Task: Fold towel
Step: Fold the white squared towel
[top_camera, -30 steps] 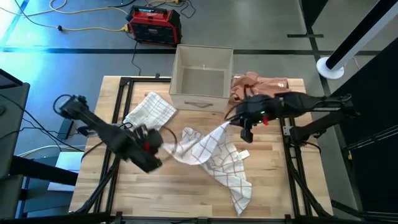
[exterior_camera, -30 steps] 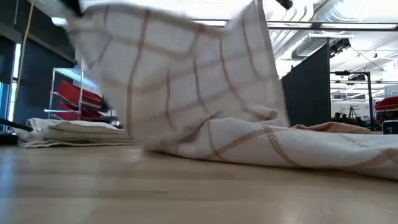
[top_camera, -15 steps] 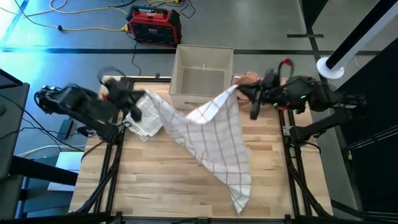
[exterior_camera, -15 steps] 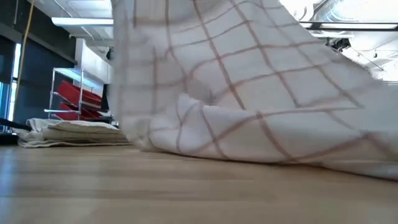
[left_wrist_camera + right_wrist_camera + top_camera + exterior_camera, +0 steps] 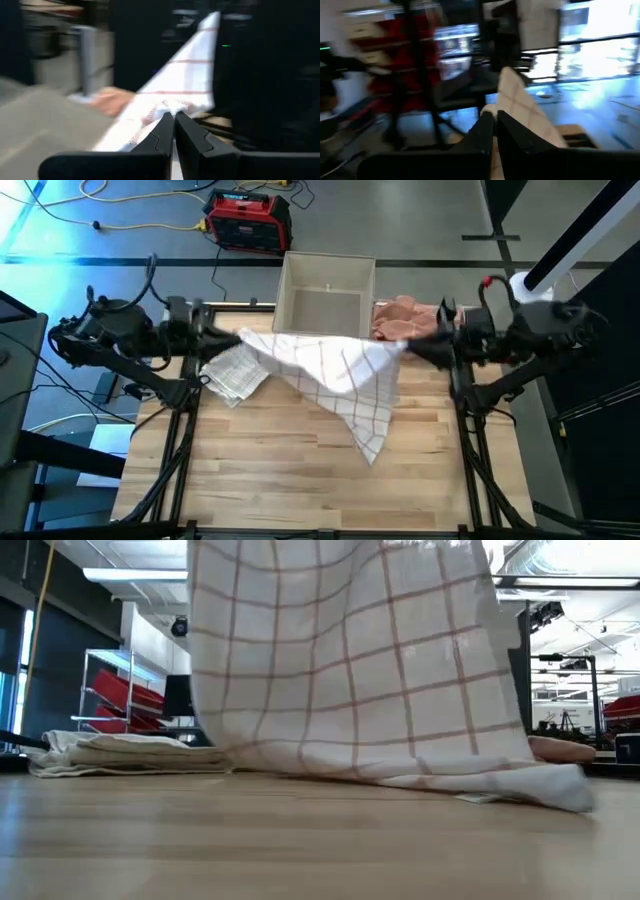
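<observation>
The checked towel [image 5: 340, 375] hangs stretched between both grippers above the worktop [image 5: 280, 470], and its lowest corner touches the wood toward 6 o'clock. The left gripper [image 5: 235, 340], at 9 o'clock of the towel, is clenched on one upper corner. The right gripper [image 5: 408, 348], at 3 o'clock, is clenched on the other corner. A folded towel [image 5: 232, 372] lies below the left gripper, and an open box [image 5: 322, 305] stands at 12 o'clock.

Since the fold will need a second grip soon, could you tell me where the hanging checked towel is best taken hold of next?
Take the checked towel at its lowest hanging corner, coming from the table's front side. The left claw and right claw already pinch the two top corners, stretching the upper edge, so the cloth tapers to that one free point, which seems easiest to reach, though one claw would first have to let go.
</observation>
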Available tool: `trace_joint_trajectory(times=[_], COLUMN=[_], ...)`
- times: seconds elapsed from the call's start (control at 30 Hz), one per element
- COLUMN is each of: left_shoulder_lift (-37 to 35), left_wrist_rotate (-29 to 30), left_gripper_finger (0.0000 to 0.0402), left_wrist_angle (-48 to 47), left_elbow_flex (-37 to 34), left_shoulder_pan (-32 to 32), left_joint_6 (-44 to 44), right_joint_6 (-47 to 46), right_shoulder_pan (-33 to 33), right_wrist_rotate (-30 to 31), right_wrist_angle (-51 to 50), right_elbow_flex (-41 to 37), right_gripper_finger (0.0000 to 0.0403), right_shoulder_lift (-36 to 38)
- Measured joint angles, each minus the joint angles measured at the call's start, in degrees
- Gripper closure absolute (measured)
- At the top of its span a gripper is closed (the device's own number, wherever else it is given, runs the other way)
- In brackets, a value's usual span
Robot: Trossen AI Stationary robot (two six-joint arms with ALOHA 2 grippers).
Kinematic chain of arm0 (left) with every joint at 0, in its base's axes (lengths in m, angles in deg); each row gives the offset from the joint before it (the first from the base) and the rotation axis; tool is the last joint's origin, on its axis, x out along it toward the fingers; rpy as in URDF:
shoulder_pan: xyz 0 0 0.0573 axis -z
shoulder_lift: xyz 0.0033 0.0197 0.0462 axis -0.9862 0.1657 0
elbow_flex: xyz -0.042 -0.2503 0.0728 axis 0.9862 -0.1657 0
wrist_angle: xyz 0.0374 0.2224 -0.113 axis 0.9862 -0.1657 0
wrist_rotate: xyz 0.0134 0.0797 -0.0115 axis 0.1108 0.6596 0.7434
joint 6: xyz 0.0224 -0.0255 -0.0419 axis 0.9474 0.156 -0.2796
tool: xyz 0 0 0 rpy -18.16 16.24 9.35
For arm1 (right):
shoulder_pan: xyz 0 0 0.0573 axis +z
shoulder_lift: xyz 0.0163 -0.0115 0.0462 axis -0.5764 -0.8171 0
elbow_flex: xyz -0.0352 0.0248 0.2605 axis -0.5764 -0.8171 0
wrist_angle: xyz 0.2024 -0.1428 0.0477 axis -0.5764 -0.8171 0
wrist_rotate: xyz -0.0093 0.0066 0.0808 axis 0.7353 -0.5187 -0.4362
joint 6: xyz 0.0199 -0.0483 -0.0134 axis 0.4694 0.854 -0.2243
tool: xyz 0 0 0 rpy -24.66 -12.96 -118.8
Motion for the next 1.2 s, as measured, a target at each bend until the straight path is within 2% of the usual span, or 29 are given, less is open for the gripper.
trace_joint_trajectory(times=[0.17, 0.27, 0.5, 0.87, 0.93, 1.0, 1.13, 1.17, 1.2], left_shoulder_lift=[2.4, 3.1, 3.2, 5.9, 6.2, 6.2, 6.3, 6.4, 6.6], left_wrist_rotate=[-20.2, -26.1, -25.4, -19.7, -18.0, -15.0, 1.5, 5.8, 9.6], left_gripper_finger=[0.0402, 0.0401, 0.0401, 0.0401, 0.0401, 0.0401, 0.0401, 0.0401, 0.0401], left_wrist_angle=[12.4, 20.7, 32.9, 33.9, 33.4, 30.1, 13.0, 8.8, 4.9], left_elbow_flex=[0.0, 0.0, 2.3, 7.7, 7.7, 7.8, 7.5, 6.9, 6.4], left_shoulder_pan=[2.6, 4.6, 7.3, 7.5, 7.3, 7.1, 7.1, 7.1, 7.0], left_joint_6=[0.1, 1.3, 7.8, 8.1, 9.9, 13.9, 16.9, 16.4, 16.3], right_joint_6=[0.0, 1.9, 18.7, 33.7, 36.6, 39.3, 37.2, 35.0, 32.0], right_shoulder_pan=[8.3, 12.4, 21.3, 30.0, 31.1, 31.9, 31.8, 30.9, 29.8], right_wrist_rotate=[-7.5, -12.0, -14.3, -8.4, -3.6, 6.3, 44.2, 51.5, 56.2], right_wrist_angle=[3.3, 8.1, 21.6, 27.9, 28.5, 28.6, 24.5, 22.1, 19.0], right_elbow_flex=[0.0, 0.0, 0.0, 0.0, 0.0, 0.0, -1.0, -1.9, -2.8], right_gripper_finger=[0.0402, 0.0402, 0.0402, 0.0402, 0.0402, 0.0402, 0.0402, 0.0402, 0.0402], right_shoulder_lift=[0.0, -0.1, 0.2, 0.0, 0.0, 0.0, 0.3, 0.5, 0.8])
